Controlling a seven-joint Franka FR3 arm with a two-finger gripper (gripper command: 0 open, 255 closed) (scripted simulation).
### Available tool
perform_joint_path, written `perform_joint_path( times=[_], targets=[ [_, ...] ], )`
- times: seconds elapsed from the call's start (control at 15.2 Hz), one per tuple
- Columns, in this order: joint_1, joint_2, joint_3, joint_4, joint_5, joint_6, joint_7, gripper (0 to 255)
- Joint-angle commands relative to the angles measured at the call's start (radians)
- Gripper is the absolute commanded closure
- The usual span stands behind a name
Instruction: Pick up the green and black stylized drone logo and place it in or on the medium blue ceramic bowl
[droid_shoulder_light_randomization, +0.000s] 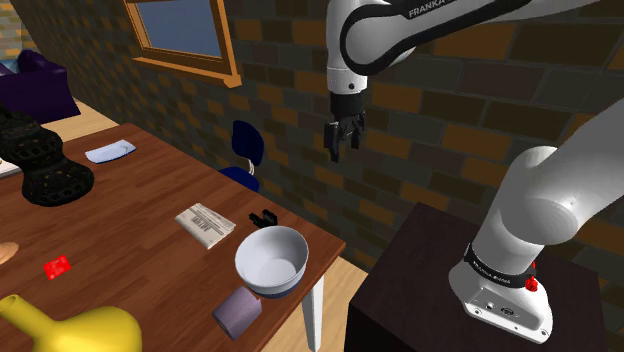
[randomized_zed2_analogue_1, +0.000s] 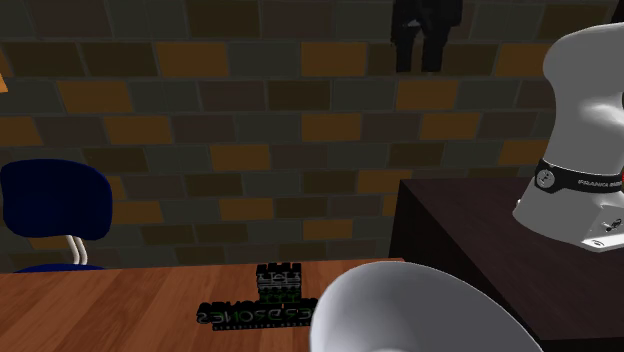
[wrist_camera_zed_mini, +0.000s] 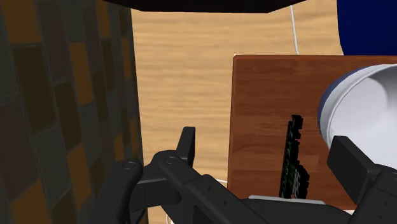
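Standing upright on the brown table (droid_shoulder_light_randomization: 140, 235), the black-and-green drone logo (droid_shoulder_light_randomization: 263, 217) sits just beside the pale, bluish-walled bowl (droid_shoulder_light_randomization: 272, 258), near the table's far edge. Its long axis runs along that edge, lettering facing sideways. The black gripper (droid_shoulder_light_randomization: 343, 140) hangs well above, fingers spread and empty. This looks like the approach step; next it likely must descend and straddle the logo's narrow width.

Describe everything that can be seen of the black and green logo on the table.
The logo is a black piece with green lettering: a low, long base and a shorter block standing on it. It rests on the wooden table, near its edge, close beside the bowl with a narrow gap. Nothing holds it.
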Motion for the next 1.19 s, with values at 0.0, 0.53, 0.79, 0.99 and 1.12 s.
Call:
perform_joint_path(
  times=[0.0,0.53,0.79,0.99,1.12],
  targets=[
    [0.005,0.076,0.018,0.021,0.003,0.055,0.016,0],
    [0.021,0.383,0.073,0.149,-0.024,0.227,0.082,0],
    [0.036,0.542,0.088,0.244,-0.056,0.285,0.121,0],
    [0.052,0.661,0.092,0.328,-0.084,0.316,0.15,0],
    [0.066,0.741,0.092,0.39,-0.103,0.329,0.168,0]
  ],
)
